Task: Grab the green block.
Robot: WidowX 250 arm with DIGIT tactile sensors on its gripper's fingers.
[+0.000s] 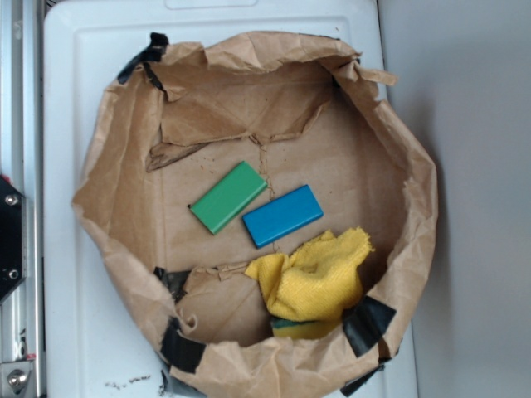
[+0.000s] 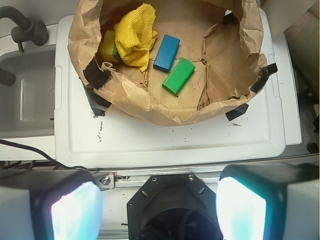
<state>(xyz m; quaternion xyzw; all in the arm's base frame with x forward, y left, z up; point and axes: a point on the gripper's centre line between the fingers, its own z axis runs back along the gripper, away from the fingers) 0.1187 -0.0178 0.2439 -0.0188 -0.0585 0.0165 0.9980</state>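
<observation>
The green block lies flat on the floor of a crumpled brown paper bag, in the middle. In the wrist view the green block sits far ahead inside the paper bag. My gripper is open, its two pale fingers wide apart with nothing between them, well back from the bag above the arm's black base. The gripper does not show in the exterior view.
A blue slab lies right beside the green block, nearly touching it. A yellow cloth is bunched at the bag's wall, over a yellow-green thing. The bag stands on a white tray. A grey sink is at the wrist view's left.
</observation>
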